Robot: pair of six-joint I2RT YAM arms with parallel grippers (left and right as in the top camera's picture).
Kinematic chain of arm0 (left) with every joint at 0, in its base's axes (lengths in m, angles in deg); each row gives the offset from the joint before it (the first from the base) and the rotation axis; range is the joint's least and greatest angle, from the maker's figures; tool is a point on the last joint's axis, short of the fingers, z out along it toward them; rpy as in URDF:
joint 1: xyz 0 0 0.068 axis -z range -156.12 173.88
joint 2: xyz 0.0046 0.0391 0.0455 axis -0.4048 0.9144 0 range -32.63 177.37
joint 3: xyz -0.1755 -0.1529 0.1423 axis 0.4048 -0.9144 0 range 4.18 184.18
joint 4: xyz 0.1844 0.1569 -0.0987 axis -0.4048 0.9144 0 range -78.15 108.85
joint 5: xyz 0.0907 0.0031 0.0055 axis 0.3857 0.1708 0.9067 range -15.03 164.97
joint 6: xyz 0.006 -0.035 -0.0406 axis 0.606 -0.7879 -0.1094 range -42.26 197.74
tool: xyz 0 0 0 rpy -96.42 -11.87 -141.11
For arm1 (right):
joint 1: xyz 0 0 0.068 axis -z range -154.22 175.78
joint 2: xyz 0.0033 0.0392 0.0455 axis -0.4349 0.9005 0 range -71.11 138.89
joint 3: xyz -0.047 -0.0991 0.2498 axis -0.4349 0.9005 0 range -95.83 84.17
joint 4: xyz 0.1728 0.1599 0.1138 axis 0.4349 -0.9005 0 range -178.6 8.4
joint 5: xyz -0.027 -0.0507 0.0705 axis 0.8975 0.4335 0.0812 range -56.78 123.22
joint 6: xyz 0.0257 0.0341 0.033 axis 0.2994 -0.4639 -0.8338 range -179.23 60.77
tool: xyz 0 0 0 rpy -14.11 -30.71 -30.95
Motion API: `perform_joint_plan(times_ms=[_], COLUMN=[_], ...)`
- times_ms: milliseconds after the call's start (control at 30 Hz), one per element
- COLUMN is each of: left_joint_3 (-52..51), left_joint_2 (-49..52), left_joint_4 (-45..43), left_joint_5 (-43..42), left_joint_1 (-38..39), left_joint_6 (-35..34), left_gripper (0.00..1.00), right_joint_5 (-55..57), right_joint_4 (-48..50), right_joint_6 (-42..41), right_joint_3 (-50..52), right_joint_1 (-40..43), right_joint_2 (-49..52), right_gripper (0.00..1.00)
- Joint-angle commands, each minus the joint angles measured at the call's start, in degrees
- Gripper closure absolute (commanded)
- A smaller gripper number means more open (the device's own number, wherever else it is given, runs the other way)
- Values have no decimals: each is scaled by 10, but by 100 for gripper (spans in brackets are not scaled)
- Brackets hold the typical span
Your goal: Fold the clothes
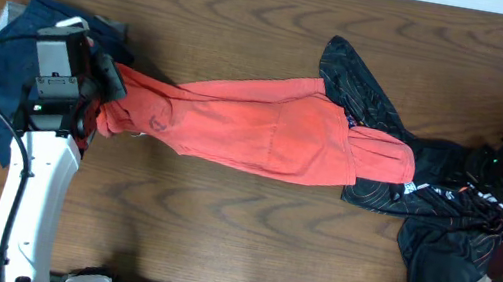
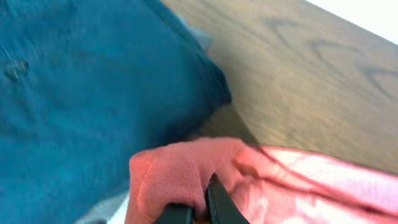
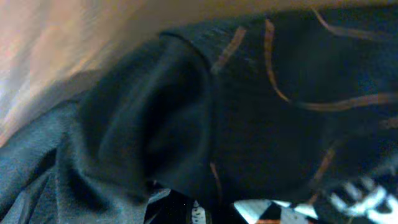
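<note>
My left gripper (image 2: 198, 211) is clamped on a bunched, matte knit edge of the red shirt (image 1: 254, 126). In the overhead view the shirt stretches as a long wrinkled band across mid-frame. Just beyond, at upper left, lies the navy garment (image 2: 74, 93), a heavier weave with what may be a button. My right gripper (image 1: 495, 200) sits among the folds of the shiny, orange-lined black garment (image 1: 437, 246) at right. Cloth fills that wrist view, so I cannot tell its state. The wood-grain table (image 1: 214, 247) lies beneath.
</note>
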Motion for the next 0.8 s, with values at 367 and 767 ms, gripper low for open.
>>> perform_joint_plan(times_ms=[367,767], left_joint_3=[18,18], left_joint_2=[-11,-11], left_joint_4=[27,27], left_joint_5=[-21,-38], left_joint_1=[-2,-2], left_joint_6=[-5,-5], left_gripper=[94,94], right_joint_5=[-30,-82], right_joint_4=[-42,-147], right_joint_6=[-93,80], right_joint_3=[-127,-98], right_joint_1=[207,31], right_joint_2=[-143,-148], right_gripper=[96,53])
